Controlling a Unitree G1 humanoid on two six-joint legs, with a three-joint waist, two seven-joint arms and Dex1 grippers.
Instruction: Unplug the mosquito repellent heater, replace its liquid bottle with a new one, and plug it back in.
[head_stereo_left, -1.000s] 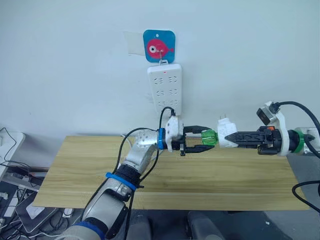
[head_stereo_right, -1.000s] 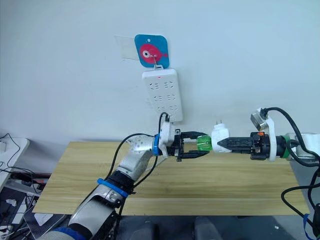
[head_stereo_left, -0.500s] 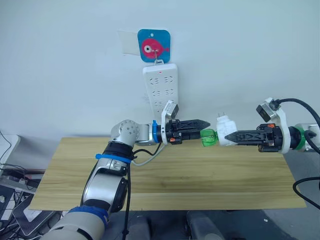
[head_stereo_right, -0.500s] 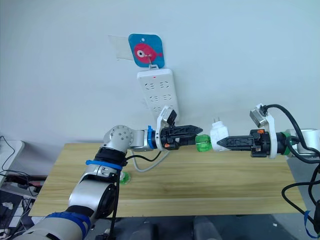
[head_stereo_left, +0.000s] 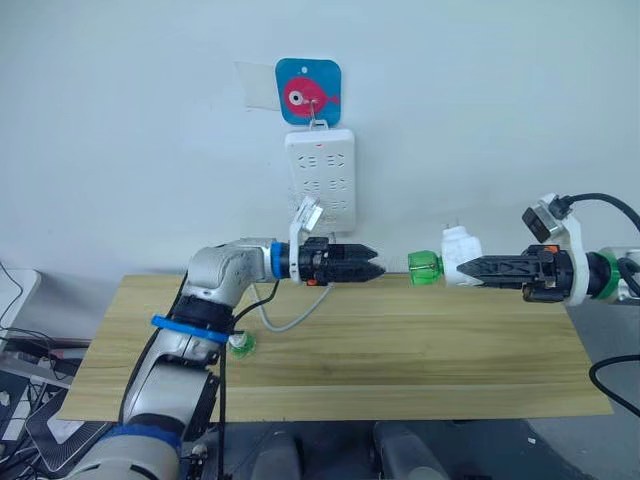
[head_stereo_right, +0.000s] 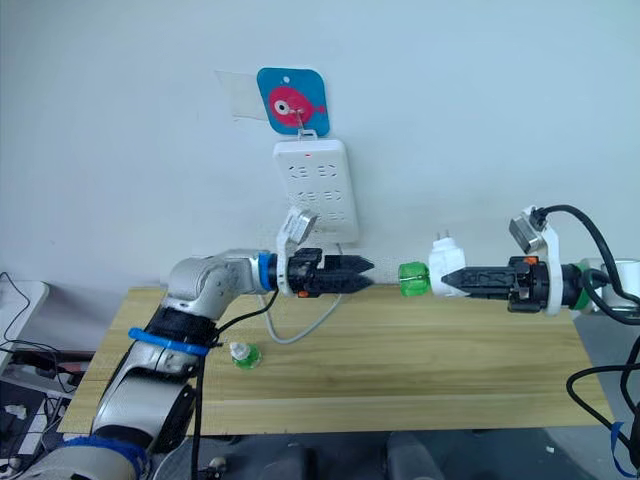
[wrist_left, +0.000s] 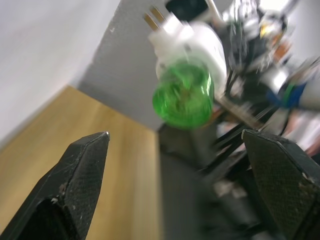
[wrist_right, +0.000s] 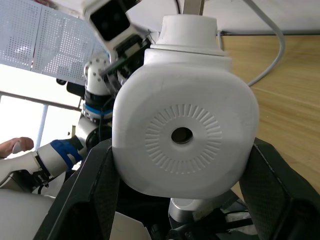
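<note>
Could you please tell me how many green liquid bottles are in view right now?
2. One green bottle sits in the mosquito repellent heater, held up by the right gripper. The other bottle lies on the wooden table, below the left arm.

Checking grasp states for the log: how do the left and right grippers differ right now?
The right gripper is shut on the white heater, whose green bottle points toward the other arm; the left gripper holds nothing. In the left wrist view the left jaws stand wide apart, facing the bottle with a gap between; the right jaws clamp the heater's sides. Both are level above the wooden table, aimed at each other below the power strip.
</note>
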